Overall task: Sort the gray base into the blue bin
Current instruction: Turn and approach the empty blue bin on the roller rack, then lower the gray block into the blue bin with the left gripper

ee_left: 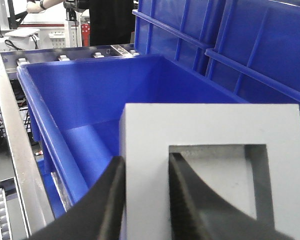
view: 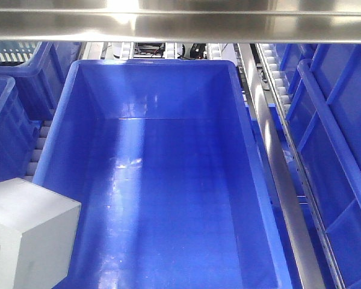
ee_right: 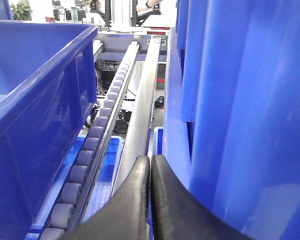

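— Over the near left rim of the blue bin (view: 162, 180), what do you have?

— You have the gray base (view: 27, 235) up in the air, in the lower left corner of the front view, overlapping the bin's left wall. Your left gripper (ee_left: 145, 200) is clamped on it: one black finger (ee_left: 107, 205) lies against the outer side of the block, the other sits inside the square recess, so the jaws pinch the wall of the block between them.

— And the bin itself?

— You can see its glossy floor bare and lit by reflections. Other blue crates (view: 337, 150) stand to the right, past a metal rail (view: 277, 168).

— Your right arm?

— Your right gripper (ee_right: 150, 200) hangs beside a roller track (ee_right: 97, 145), its two fingers pressed together with nothing between them.
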